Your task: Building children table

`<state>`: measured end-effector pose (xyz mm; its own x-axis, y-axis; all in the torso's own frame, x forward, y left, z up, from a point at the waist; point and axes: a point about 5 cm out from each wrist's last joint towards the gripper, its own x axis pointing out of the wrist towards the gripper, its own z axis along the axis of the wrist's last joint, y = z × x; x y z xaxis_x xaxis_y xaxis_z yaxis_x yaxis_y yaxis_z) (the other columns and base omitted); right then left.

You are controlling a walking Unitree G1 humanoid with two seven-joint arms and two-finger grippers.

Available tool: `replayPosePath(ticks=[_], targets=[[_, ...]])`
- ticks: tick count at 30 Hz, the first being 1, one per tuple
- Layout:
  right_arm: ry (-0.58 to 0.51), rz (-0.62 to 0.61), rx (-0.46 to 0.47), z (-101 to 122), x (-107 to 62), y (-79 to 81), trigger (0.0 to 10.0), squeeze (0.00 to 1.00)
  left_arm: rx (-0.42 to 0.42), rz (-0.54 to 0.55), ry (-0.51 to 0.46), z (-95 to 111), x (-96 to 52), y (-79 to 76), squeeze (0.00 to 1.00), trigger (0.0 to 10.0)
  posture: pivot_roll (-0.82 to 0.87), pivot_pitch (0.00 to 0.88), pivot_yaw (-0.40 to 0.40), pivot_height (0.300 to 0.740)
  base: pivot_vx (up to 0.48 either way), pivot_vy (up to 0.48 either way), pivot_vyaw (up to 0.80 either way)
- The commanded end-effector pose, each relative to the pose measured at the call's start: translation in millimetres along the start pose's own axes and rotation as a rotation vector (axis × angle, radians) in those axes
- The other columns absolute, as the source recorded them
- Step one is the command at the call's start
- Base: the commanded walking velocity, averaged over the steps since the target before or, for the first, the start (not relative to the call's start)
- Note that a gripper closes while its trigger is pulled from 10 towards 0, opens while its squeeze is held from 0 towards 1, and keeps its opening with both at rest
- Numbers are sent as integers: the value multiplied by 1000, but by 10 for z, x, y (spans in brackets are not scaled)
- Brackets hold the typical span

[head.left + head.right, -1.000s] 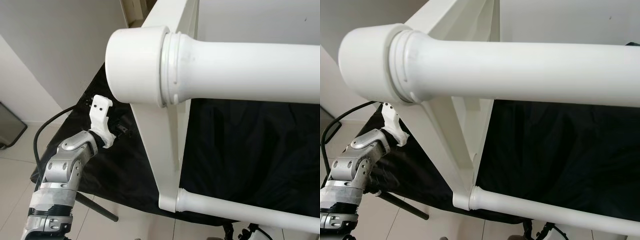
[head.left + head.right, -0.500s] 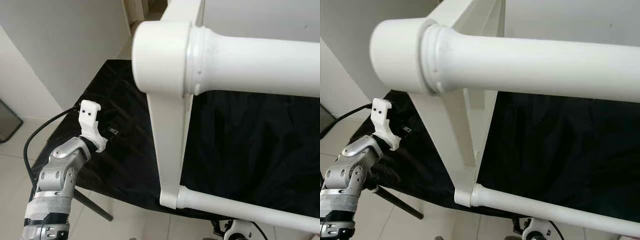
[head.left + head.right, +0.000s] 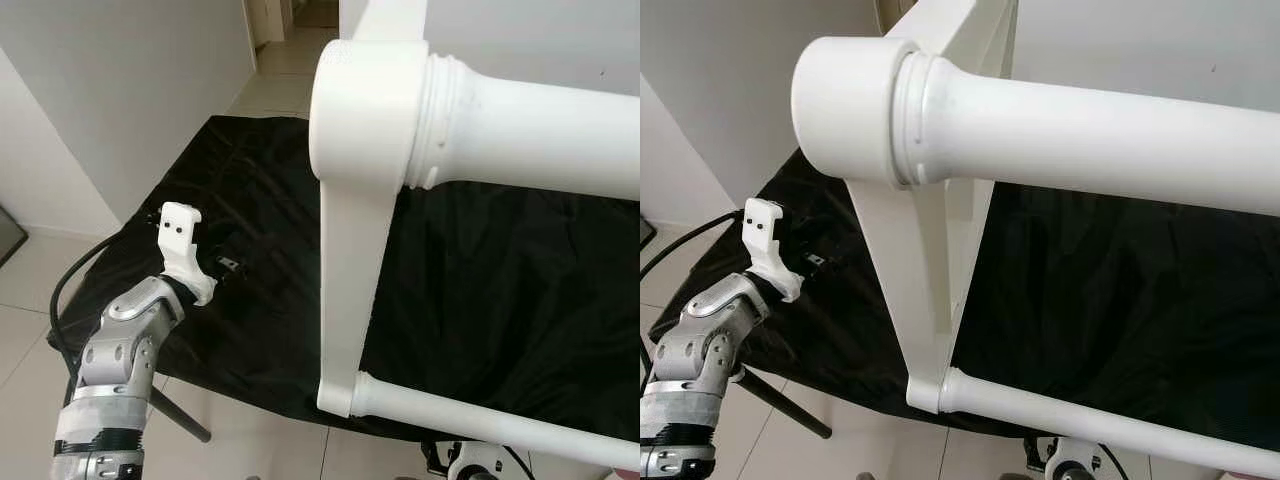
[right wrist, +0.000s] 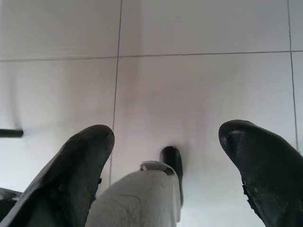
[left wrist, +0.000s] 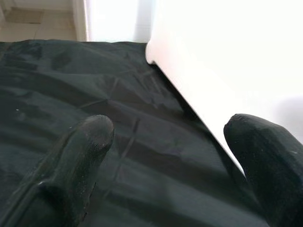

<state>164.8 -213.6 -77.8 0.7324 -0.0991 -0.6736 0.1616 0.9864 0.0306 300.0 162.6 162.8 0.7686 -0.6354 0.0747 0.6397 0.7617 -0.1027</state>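
Over the black crinkled cloth (image 3: 500,290) looms the white wooden children's table frame (image 3: 345,280), tipped on its side above that cloth. Thick white turned leg (image 3: 520,130) close under the head camera, flat white apron board dropping from it towards the cloth's near edge, thinner white round rail (image 3: 480,415) running along that near edge.

Compared with a second ago, sits differently: the blunt end of the thick leg now further towards the cloth's right side, while the joint of board and thin rail at the cloth's near edge has scarcely shifted. Reads, then, as the frame swinging or turning about that lower joint (some of it may be the head moving, since the cloth has slid in view too). Suggests a reorienting of the half-built table rather than a fitting of parts.

Left gripper (image 5: 170,142) low over the cloth's left part, black fingers (image 5: 90,142) spread apart with nothing between them, one finger just beside a white face of the frame, not touching so far as can be told. Has drifted only a little across the cloth in that second.

Right gripper (image 4: 165,137) off the cloth, over the pale tiled floor (image 4: 189,28), fingers also apart; between them a pale rounded part with a dark tip, too unclear to name, gripped by neither finger.

Cannot tell what bears the frame's weight.
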Motion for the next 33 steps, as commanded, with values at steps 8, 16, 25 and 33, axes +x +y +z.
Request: replayPosePath(ticks=[8, 16, 25, 33], targets=[[39, -2, -23, -93, -24, 11, 10000, 0, -6, 177, 7, -57, -56, 116, 0, 10000, -54, 1, 52, 740, 0, 0, 0], [65, -13, -28, -158, -43, 27, 10000, 0, -15, 184, -10, -87, -54, 96, 0, 10000, -47, 0, 34, 740, 0, 0, 0], [99, -51, -50, -214, -59, 13, 10000, 0, 15, 290, -83, -113, -35, 129, 0, 10000, -35, 0, 0, 740, 0, 0, 0], [124, -62, -67, -245, -69, -15, 10000, 0, 26, 452, -102, -230, 39, 102, 0, 10000, -20, 0, -12, 740, 0, 0, 0]])
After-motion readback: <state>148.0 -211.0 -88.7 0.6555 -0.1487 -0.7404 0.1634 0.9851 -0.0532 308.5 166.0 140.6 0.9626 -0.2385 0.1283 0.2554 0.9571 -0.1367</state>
